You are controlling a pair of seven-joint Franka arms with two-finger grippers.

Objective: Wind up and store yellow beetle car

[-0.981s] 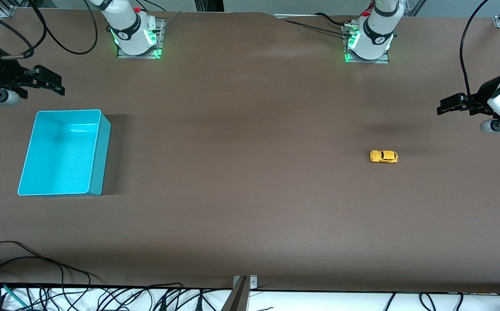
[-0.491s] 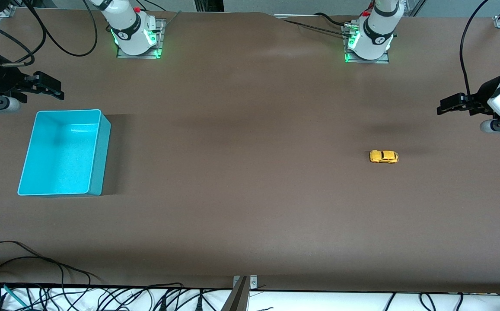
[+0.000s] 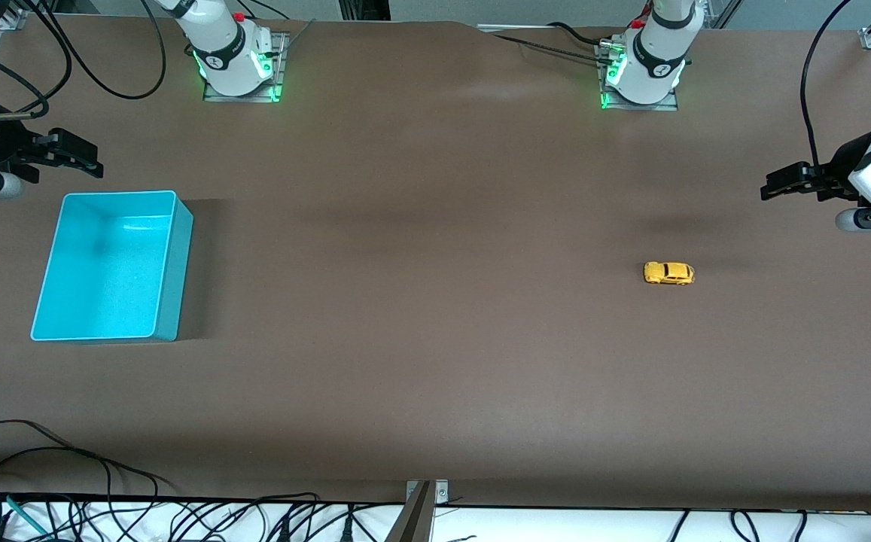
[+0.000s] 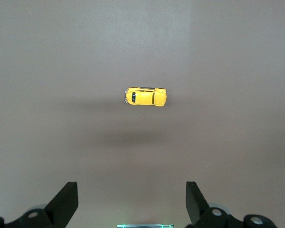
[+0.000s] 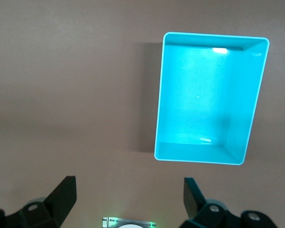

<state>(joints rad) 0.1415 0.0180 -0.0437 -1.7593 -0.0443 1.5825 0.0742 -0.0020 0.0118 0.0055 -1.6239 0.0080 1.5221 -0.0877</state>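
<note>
Brown worktop. Turquoise bin near edge at right arm's end, upright, nothing inside. Left gripper up in air over edge at left arm's end, fingers apart; right gripper up in air by bin's corner nearest bases, fingers apart. Yellow beetle car on its wheels, w/ open worktop around, toward left arm's end, apart from both grippers.

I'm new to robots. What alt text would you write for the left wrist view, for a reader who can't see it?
A tiny yellow beetle car sits alone on the plain brown table, seen from above. The left gripper hangs over the table with its two dark fingers spread wide and nothing between them.
</note>
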